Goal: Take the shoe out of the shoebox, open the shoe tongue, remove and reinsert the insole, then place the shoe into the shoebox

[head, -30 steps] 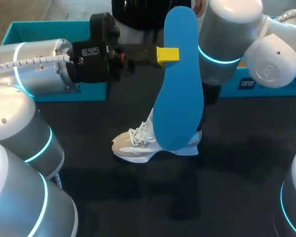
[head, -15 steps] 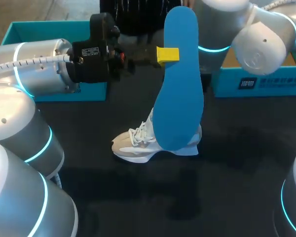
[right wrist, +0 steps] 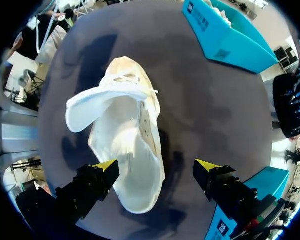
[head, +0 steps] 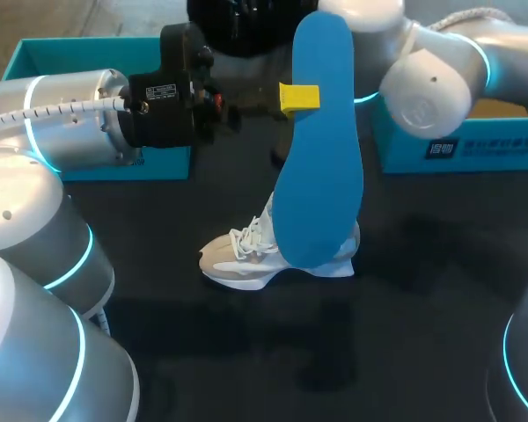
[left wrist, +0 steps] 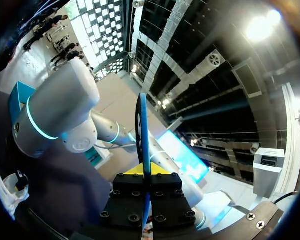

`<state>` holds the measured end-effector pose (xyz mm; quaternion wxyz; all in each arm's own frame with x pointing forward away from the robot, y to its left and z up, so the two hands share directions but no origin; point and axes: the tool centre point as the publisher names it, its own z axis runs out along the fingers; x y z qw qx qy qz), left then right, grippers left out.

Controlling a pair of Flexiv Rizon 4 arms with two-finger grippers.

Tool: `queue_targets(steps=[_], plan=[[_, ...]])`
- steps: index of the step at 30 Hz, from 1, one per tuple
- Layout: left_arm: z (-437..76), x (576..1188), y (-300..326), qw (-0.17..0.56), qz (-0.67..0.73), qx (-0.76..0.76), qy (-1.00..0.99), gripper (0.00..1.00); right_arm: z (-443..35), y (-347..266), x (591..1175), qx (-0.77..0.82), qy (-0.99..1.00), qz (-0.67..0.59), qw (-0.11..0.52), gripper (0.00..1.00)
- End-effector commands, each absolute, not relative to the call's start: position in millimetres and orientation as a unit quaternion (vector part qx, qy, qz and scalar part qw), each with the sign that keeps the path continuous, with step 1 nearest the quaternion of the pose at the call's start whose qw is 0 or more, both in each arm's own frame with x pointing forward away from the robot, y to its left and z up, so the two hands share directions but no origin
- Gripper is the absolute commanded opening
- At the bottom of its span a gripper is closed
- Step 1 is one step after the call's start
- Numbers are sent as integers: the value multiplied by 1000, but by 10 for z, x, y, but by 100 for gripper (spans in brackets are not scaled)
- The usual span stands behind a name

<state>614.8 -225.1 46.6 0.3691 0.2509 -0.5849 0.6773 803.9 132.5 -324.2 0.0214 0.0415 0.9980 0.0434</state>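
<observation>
My left gripper [head: 299,97] is shut on a blue insole [head: 317,149] and holds it upright, high above the table. In the left wrist view the insole [left wrist: 142,125] shows edge-on between the closed fingers of that gripper [left wrist: 145,170]. A white and beige shoe [head: 264,259] lies on the dark table below the insole's lower end. In the right wrist view my right gripper [right wrist: 156,167] stands wide open above the shoe [right wrist: 127,150], whose tongue [right wrist: 92,105] is folded back. In the head view the insole hides the right gripper.
A teal shoebox [head: 462,145] stands at the back right, under my right arm [head: 422,83]. A second teal box [head: 44,48] sits at the back left, behind my left arm. Teal boxes [right wrist: 225,35] also show past the shoe in the right wrist view.
My right arm has swung slightly down and to the left, uncovering more of the front of the right shoebox. The left arm, the insole and the shoe have stayed put.
</observation>
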Motion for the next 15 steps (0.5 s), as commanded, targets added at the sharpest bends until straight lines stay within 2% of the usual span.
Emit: queue_targets(steps=[1,15], plan=[[455,6135,-2254,368,678,252,-584,0,-3413,1392,8085,40,998,40,17,100],[455,6135,-2254,368,678,252,-584,0,-3675,1428,8074,45,998,43,1,100]])
